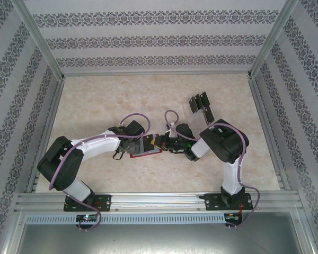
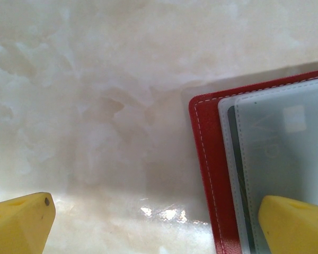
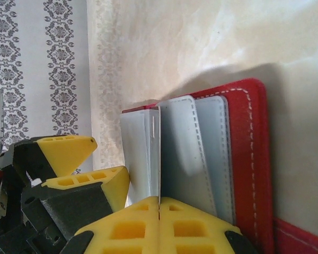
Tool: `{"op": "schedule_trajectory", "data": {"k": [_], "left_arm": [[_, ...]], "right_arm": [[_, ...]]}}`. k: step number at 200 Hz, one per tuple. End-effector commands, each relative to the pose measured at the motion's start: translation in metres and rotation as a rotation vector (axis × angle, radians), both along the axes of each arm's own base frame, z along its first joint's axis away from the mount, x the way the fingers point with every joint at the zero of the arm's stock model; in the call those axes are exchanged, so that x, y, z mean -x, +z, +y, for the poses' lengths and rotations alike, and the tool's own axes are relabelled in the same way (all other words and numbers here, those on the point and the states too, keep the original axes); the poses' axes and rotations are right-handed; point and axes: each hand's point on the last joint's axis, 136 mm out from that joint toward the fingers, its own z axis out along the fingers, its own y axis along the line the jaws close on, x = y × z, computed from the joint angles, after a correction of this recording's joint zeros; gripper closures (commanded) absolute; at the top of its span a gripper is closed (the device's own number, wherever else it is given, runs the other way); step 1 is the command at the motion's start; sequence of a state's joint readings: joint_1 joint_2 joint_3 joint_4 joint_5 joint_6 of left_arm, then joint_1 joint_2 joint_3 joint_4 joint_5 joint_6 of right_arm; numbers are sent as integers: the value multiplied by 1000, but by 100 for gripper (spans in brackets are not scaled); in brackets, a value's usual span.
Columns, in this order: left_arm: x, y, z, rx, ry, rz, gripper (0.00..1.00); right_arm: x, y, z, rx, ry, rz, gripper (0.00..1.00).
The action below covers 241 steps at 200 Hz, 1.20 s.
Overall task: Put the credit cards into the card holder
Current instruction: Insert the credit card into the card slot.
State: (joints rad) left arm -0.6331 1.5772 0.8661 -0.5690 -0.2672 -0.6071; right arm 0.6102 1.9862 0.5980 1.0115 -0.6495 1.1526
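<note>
The dark-red card holder (image 1: 147, 152) lies open on the table between my two grippers. Its pale grey-blue pockets (image 3: 193, 153) stand fanned out in the right wrist view. My right gripper (image 3: 159, 203) is shut on a thin credit card (image 3: 159, 153), seen edge-on and standing between the pockets. My left gripper (image 2: 159, 225) is open and low over the table. One yellow finger (image 2: 294, 225) sits over the holder's pocket (image 2: 275, 137), the other finger (image 2: 21, 222) over bare table. More black credit cards (image 1: 200, 100) stand at the back right.
The spare cards sit on a clear plastic rack (image 1: 193, 109) behind the right arm. Patterned walls (image 1: 148, 39) and metal rails close in the marble-look table (image 1: 106, 100). The left gripper's yellow fingers (image 3: 69, 153) crowd close beside the right gripper.
</note>
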Motion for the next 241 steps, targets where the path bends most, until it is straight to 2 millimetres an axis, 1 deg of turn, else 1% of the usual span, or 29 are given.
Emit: {"op": "schedule_trajectory", "data": {"k": [1, 29, 56, 89, 114, 141, 181, 241], "left_arm": [[15, -12, 16, -56, 7, 65, 0], [16, -13, 16, -57, 6, 67, 0], [15, -12, 16, -56, 6, 63, 0], [16, -12, 16, -54, 8, 64, 0], [16, -13, 17, -57, 9, 65, 0], [16, -13, 16, -55, 9, 65, 0], [15, -12, 16, -53, 8, 63, 0], [16, -13, 15, -51, 9, 65, 0]], "right_arm": [[10, -10, 6, 24, 50, 14, 100], [12, -10, 7, 37, 64, 6, 100], [13, -13, 3, 80, 60, -2, 100], [13, -3, 6, 116, 99, -48, 100], [17, -5, 7, 165, 141, -40, 100], [19, -8, 10, 179, 158, -29, 100], [23, -18, 13, 196, 166, -9, 100], [29, -22, 19, 219, 198, -2, 100]]}}
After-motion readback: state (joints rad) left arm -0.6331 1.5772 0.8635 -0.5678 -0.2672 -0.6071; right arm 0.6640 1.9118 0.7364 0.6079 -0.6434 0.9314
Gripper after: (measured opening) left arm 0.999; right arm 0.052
